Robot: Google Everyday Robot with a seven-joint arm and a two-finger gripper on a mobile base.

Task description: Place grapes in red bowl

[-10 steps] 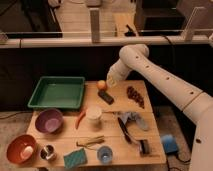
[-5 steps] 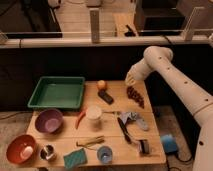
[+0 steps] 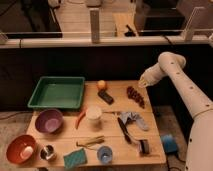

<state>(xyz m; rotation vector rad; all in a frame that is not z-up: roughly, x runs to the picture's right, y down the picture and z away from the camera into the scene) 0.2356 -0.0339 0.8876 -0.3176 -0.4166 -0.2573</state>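
The grapes (image 3: 135,95), a dark reddish-purple bunch, lie on the wooden table (image 3: 150,112) at its far right. The red bowl (image 3: 12,146) sits at the near left corner, empty. My gripper (image 3: 143,82) hangs at the end of the white arm (image 3: 172,67), which reaches in from the right. The gripper is just above and slightly right of the far end of the grapes, holding nothing that I can see. The bowl is far from it, across the whole table.
An orange (image 3: 101,85), a black block (image 3: 106,97) and a green tray (image 3: 57,92) stand at the back. A purple bowl (image 3: 49,120), red chili (image 3: 80,119), white cup (image 3: 93,115), blue cloth (image 3: 132,119), black brush (image 3: 125,131), steel cup (image 3: 47,152) and teal sponge (image 3: 75,158) lie between.
The arm has swung right, from above the orange to beside the far end of the grapes, and has folded back. Nothing on the table has moved.
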